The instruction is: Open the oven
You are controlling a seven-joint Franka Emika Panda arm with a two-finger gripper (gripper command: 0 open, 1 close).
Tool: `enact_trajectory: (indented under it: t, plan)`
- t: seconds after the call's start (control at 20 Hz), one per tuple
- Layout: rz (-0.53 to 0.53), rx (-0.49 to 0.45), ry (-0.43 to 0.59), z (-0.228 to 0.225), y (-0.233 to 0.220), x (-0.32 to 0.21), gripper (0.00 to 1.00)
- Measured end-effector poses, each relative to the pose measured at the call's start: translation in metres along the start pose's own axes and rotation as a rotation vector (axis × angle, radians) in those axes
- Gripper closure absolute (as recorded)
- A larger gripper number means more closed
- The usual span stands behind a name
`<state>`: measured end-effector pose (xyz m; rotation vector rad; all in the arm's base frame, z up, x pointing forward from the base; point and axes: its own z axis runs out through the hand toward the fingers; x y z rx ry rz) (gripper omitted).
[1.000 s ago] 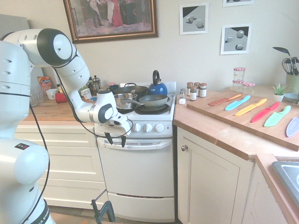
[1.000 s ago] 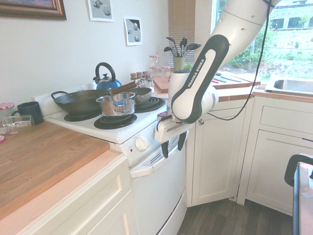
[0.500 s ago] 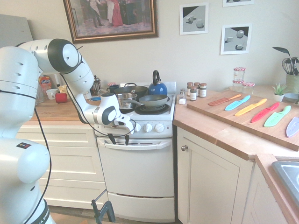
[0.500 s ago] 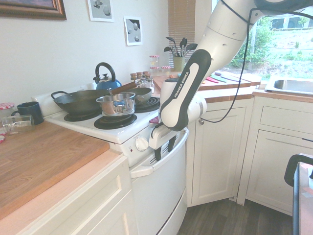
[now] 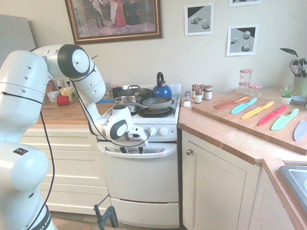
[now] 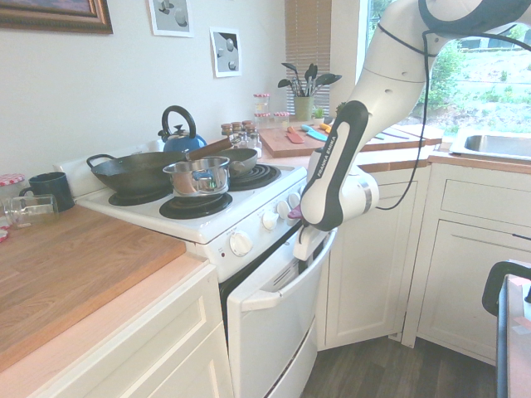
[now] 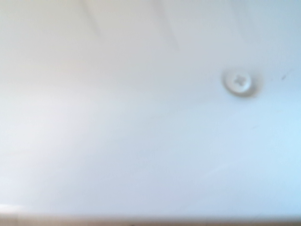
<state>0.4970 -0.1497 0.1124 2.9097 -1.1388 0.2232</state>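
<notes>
The white oven (image 5: 139, 182) stands between cream cabinets, with round knobs (image 5: 163, 131) on its front panel. Its door (image 6: 265, 332) is ajar, tilted out at the top, and a dark gap (image 6: 239, 286) shows along its side. My gripper (image 5: 131, 150) sits at the left part of the bar handle (image 5: 158, 151). Its two dark fingers point down behind the bar, spread apart and open. In the second exterior view the gripper (image 6: 300, 249) rests at the top edge of the tilted door. The wrist view holds only a blurred white surface with a screw (image 7: 240, 81).
Pans (image 5: 156, 102), a small pot (image 6: 197, 175) and a blue kettle (image 5: 161, 89) stand on the burners. A cream cabinet door (image 5: 218, 191) is to the oven's right, drawers (image 5: 62, 163) to its left. Coloured knives lie on a board (image 5: 249, 117). A dark clamp is fixed to the edge of my table.
My gripper has moved right along the oven front and down onto the handle. The door has gone from shut to ajar, its top swung outward.
</notes>
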Motion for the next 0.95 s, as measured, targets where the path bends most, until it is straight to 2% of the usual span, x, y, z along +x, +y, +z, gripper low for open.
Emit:
enact_trajectory:
  t: [0.25, 0.55, 0.8, 0.95]
  plan:
    - [-0.024, -0.044, -0.031, 0.013, 0.069, -0.019, 0.0]
    - [-0.001, -0.077, -0.034, -0.006, 0.119, -0.021, 0.0]
    - [0.027, -0.125, -0.084, -0.014, 0.164, -0.037, 0.0]
    - [0.011, -0.189, -0.173, -0.035, 0.175, -0.034, 0.0]
